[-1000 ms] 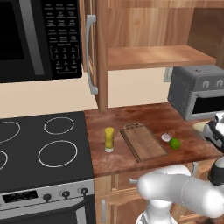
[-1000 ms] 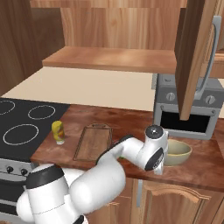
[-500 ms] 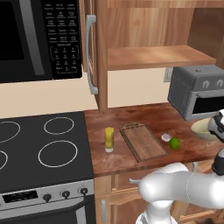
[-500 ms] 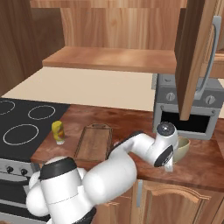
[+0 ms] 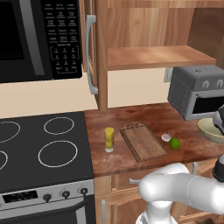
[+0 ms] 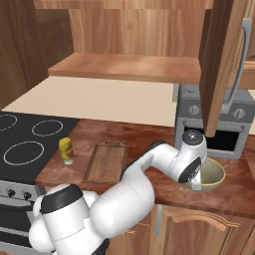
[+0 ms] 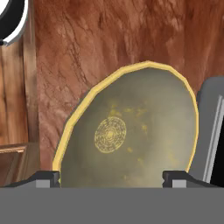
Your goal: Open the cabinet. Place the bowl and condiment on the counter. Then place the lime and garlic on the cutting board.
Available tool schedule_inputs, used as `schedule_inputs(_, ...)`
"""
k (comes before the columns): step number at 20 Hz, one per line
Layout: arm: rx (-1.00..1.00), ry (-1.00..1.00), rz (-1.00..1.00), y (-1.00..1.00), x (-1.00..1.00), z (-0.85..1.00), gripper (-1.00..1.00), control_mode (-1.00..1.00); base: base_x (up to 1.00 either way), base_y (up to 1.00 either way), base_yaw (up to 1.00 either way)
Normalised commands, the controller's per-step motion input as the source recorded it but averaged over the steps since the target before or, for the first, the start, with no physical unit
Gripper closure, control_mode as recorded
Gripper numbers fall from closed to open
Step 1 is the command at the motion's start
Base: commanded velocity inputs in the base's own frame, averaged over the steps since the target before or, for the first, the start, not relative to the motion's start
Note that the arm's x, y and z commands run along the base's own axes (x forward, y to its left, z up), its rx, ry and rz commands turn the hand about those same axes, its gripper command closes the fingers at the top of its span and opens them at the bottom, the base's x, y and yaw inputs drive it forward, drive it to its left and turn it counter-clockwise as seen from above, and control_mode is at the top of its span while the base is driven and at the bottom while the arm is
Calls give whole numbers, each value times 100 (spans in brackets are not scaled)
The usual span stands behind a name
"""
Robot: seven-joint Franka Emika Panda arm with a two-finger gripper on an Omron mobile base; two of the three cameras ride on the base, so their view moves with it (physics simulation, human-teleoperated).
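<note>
The gripper (image 7: 112,177) has just spread its fingers apart, leaving the bowl (image 6: 208,175) on the counter (image 5: 131,118) right of the lime (image 5: 175,143); bowl placement looks done.

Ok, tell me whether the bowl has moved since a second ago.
Yes. In the right base view the bowl has shifted right along the counter, still below the toaster oven's window.

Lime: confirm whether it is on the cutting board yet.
No, the lime sits on the counter just beside the cutting board.
</note>
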Motion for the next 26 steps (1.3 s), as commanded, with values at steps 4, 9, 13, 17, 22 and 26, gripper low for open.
schedule_inputs(4,-10,3,6,59,-45,82,-100,-100,0,0,0)
schedule_inputs(9,-12,19,26,100,-35,43,-100,-100,0,0,0)
schedule_inputs(13,-1,19,47,100,-8,1,-100,-100,0,0,0)
schedule_inputs(17,0,11,52,98,0,0,-100,-100,0,0,0)
schedule_inputs(22,0,14,46,93,6,-22,-100,-100,0,0,0)
schedule_inputs(26,0,19,24,27,8,-78,-100,-100,0,0,0)
